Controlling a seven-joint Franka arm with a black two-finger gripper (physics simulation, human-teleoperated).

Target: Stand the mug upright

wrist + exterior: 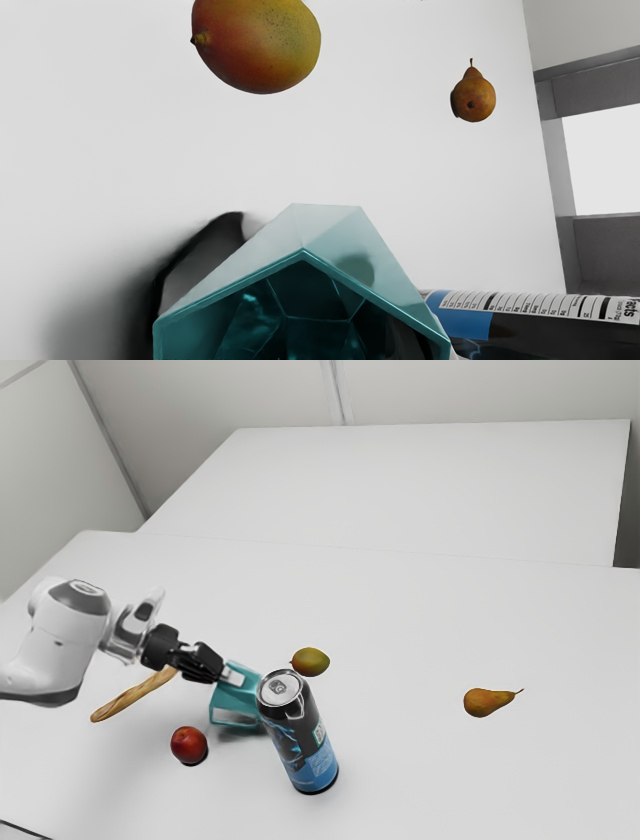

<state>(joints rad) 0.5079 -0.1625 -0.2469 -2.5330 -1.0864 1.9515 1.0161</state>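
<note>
The hand (231,677) is at the teal mug (243,696) — open or gripping, I cannot tell.

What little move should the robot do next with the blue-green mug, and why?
I'd probably turn the claw slowly to tip the mug's mouth upward, if its hold is good. The claw is right at the mug, whose open end faces back toward the arm instead of straight up. Go gently, because the tall can looks close to the mug and might get bumped.
</note>
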